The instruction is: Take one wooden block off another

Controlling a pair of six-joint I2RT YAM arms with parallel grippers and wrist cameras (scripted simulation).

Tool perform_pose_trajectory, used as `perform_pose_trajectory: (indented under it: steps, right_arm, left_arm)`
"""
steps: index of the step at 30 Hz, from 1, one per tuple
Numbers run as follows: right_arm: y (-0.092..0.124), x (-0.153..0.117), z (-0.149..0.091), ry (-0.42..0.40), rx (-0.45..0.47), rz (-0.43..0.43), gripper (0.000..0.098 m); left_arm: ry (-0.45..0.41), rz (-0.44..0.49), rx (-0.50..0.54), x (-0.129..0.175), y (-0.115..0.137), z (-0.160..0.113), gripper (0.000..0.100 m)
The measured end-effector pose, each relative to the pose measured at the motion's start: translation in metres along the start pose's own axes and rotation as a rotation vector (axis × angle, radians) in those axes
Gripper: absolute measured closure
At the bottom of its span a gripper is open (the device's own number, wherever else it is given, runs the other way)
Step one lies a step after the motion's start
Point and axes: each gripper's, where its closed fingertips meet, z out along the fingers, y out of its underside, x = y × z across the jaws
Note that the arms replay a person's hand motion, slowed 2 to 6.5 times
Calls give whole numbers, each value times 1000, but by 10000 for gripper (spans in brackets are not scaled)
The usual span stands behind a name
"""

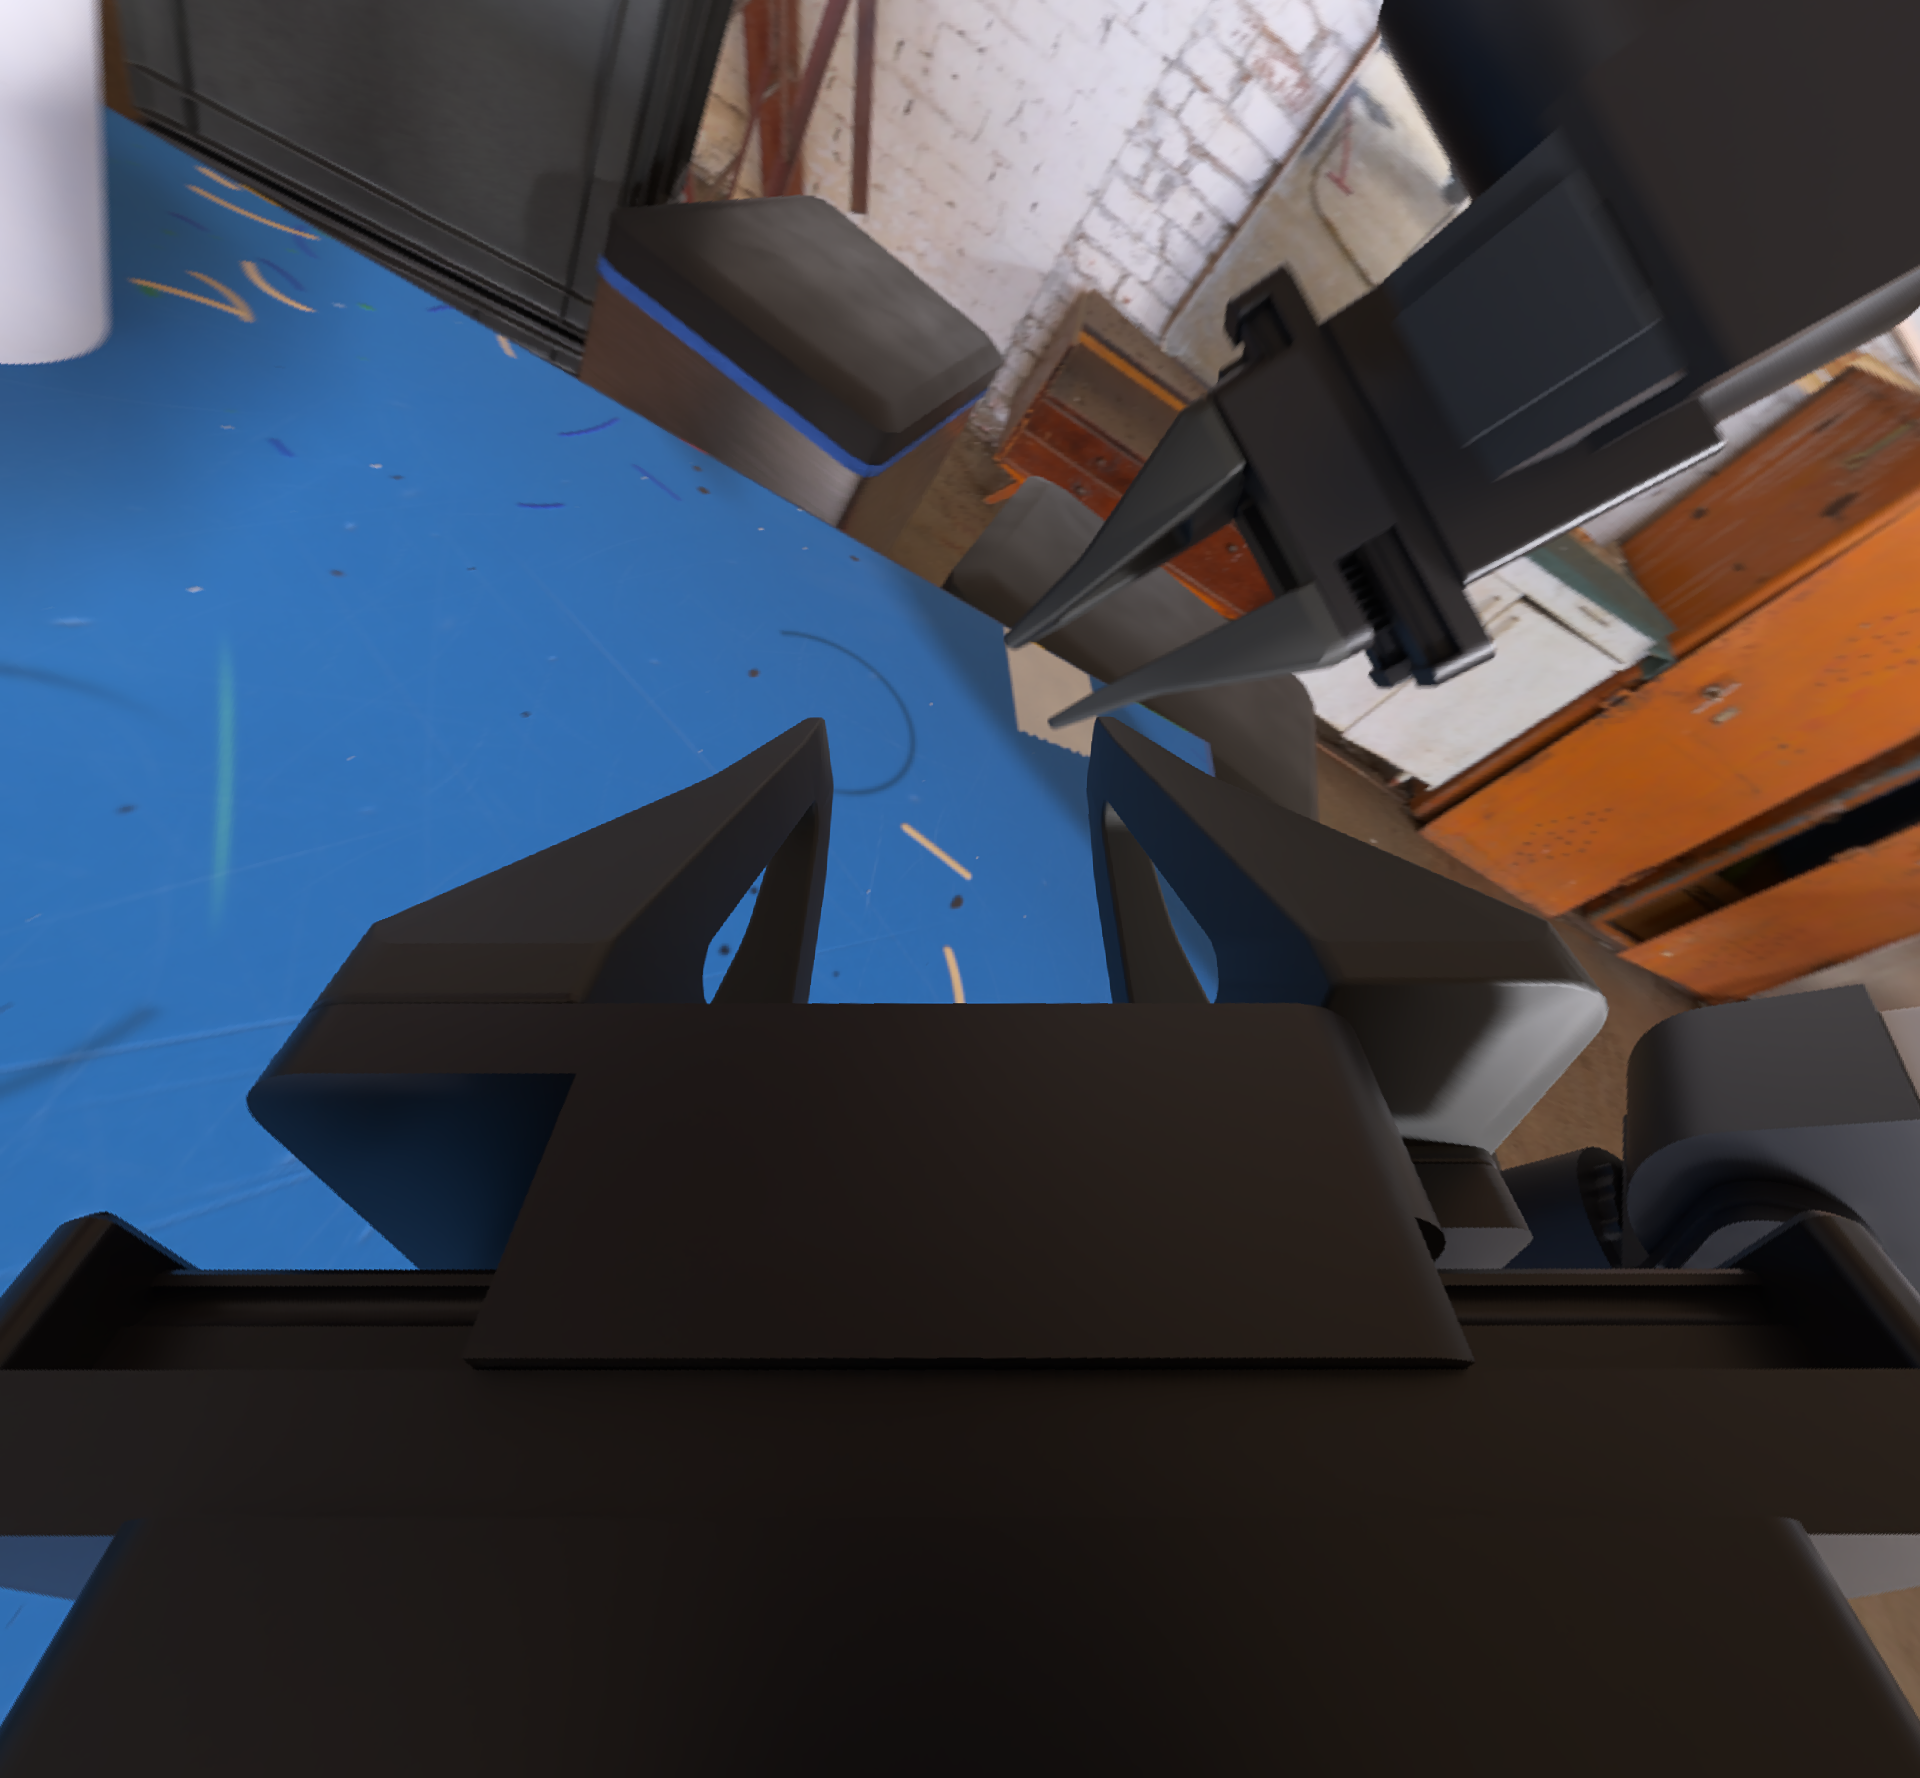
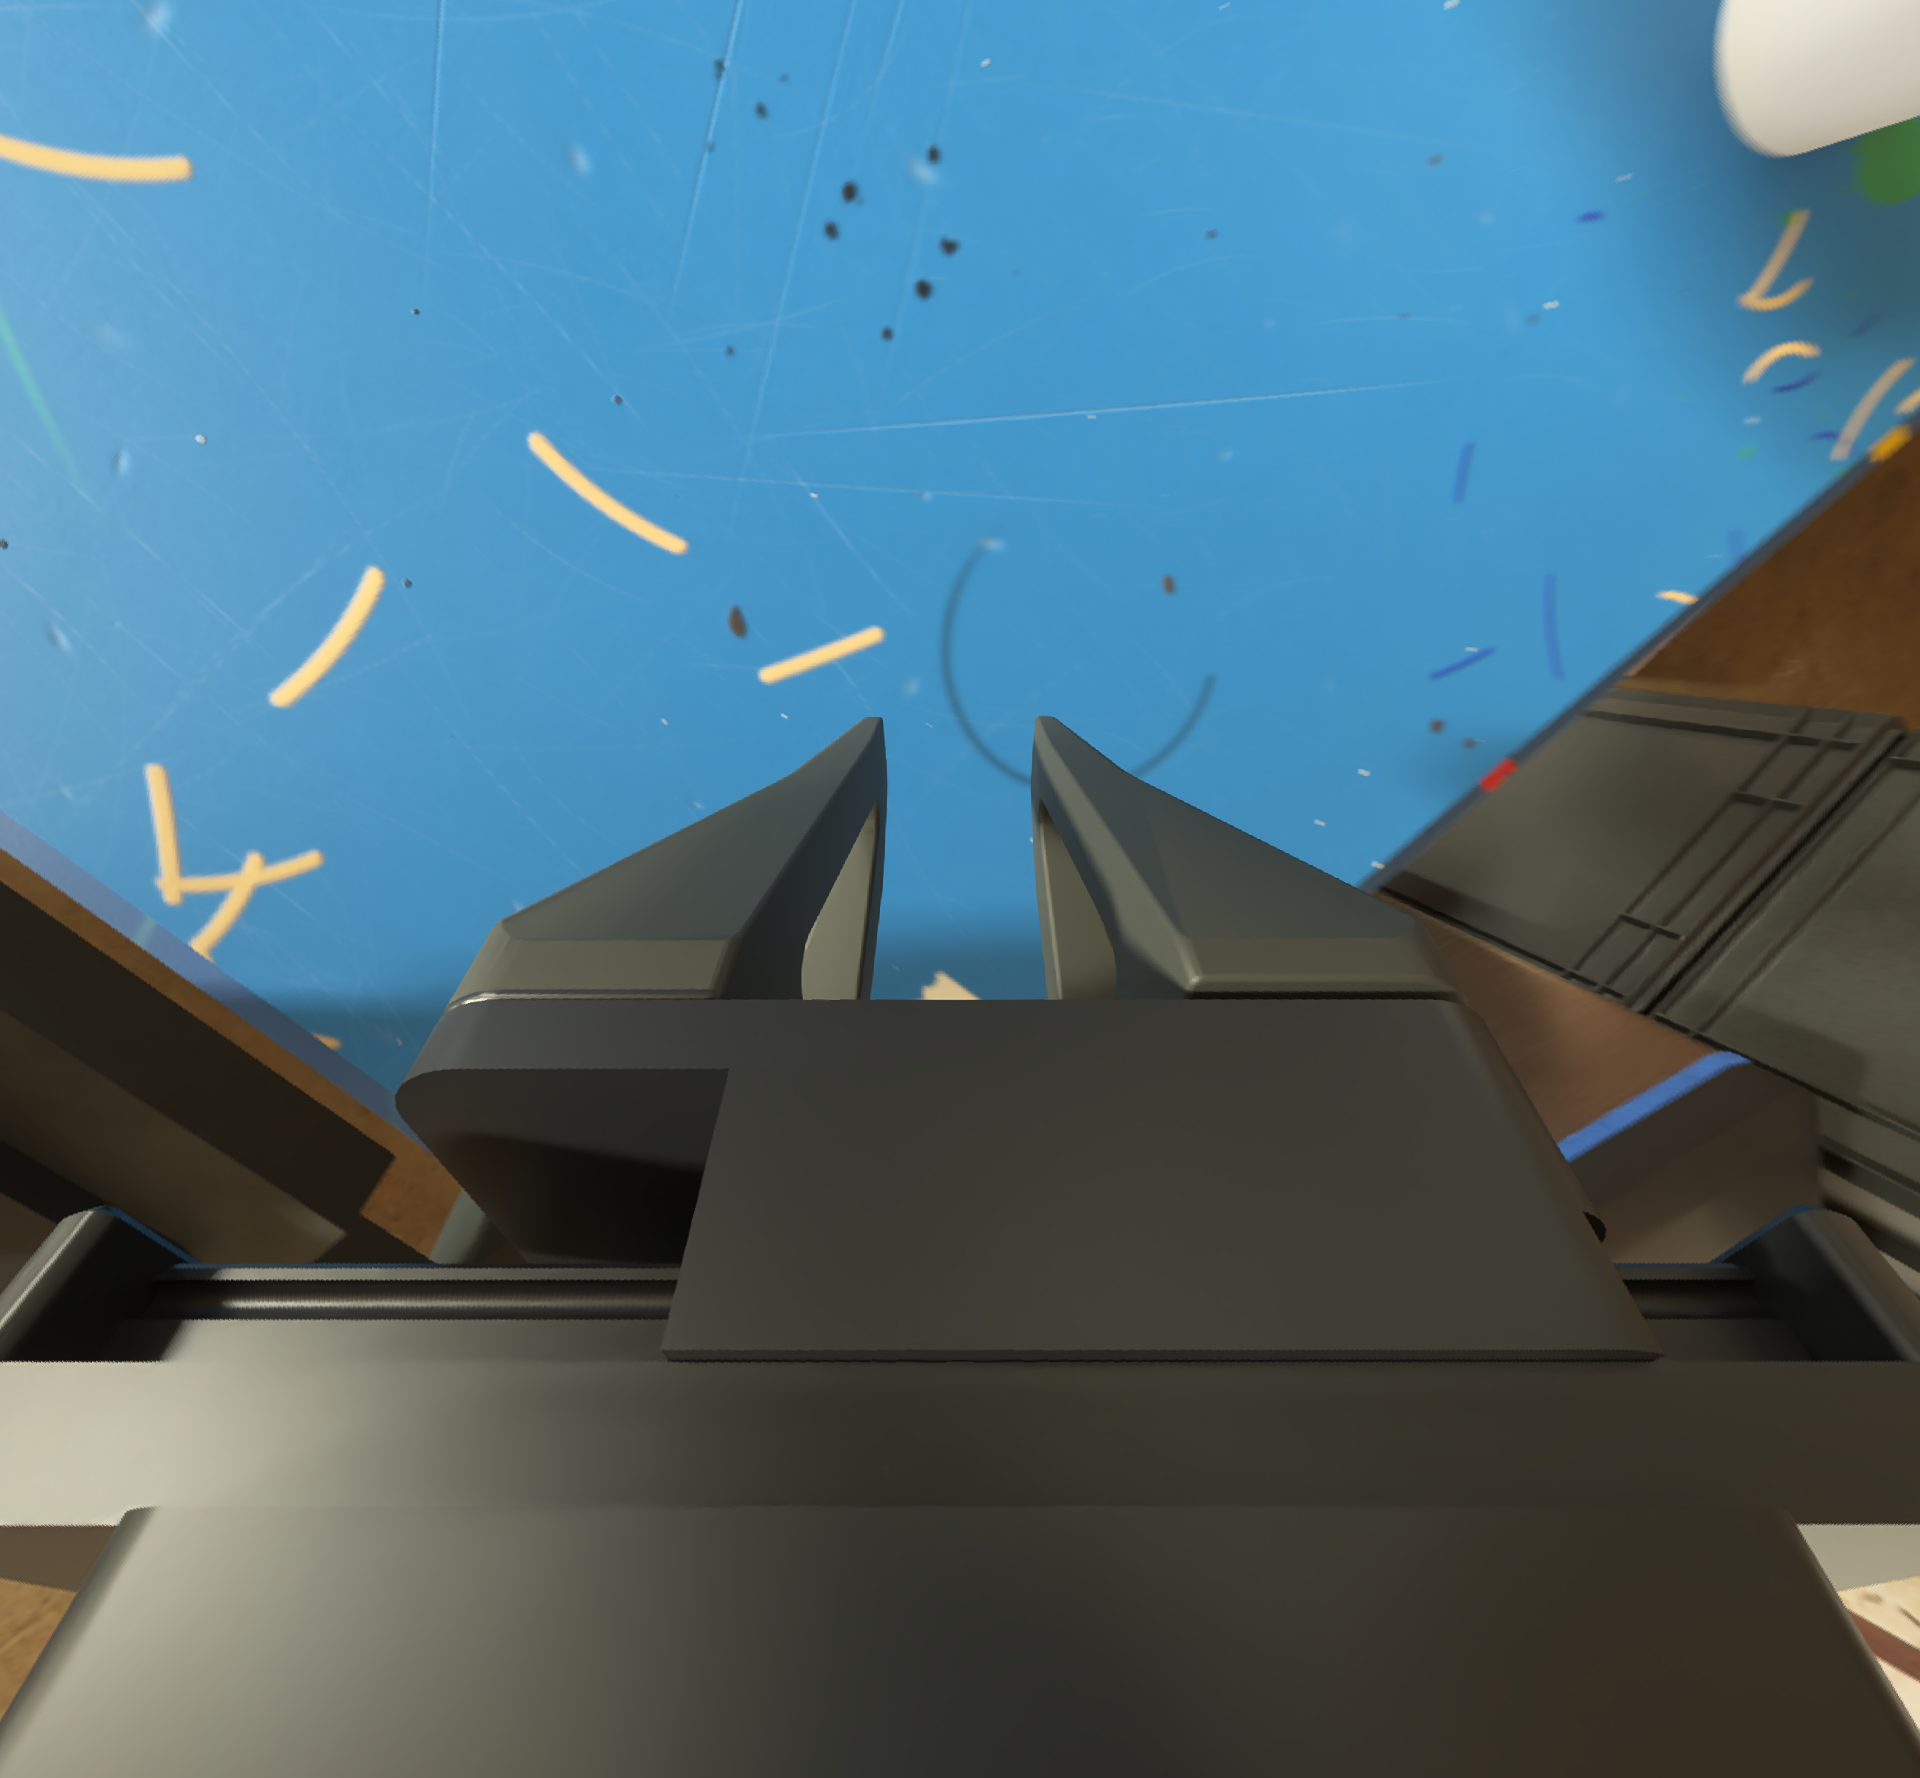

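No wooden block shows in either view. My left gripper (image 1: 961, 726) is open and empty, its fingers spread wide above the blue tabletop (image 1: 416, 637) near the table's edge. My right gripper (image 2: 960, 726) is open with a narrower gap and holds nothing; it hangs above the blue tabletop (image 2: 727, 274). The right gripper also shows in the left wrist view (image 1: 1031, 681), just beyond my left fingertips, its two fingers slightly apart.
A white bottle (image 1: 42, 118) stands on the table at the far left; it also shows in the right wrist view (image 2: 1818, 14). A black crate (image 1: 416, 66) stands at the table's back, and shows again (image 2: 1714, 866) at the right. A dark pad with a blue edge (image 1: 790, 326) sits by the crate.
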Motion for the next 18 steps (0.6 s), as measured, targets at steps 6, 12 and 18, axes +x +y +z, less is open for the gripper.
perform_pose_trajectory:
  steps: [6,12,18]
  right_arm:
    - [9,-21,34,-52,-17,59,713]
    - [8,-31,45,-102,61,145,692]
    - [9,-29,47,-130,129,224,664]
  left_arm:
    - [-149,53,10,4,-13,-40,544]
    - [-339,150,81,14,-50,-115,540]
    - [-621,231,186,13,-95,-216,556]
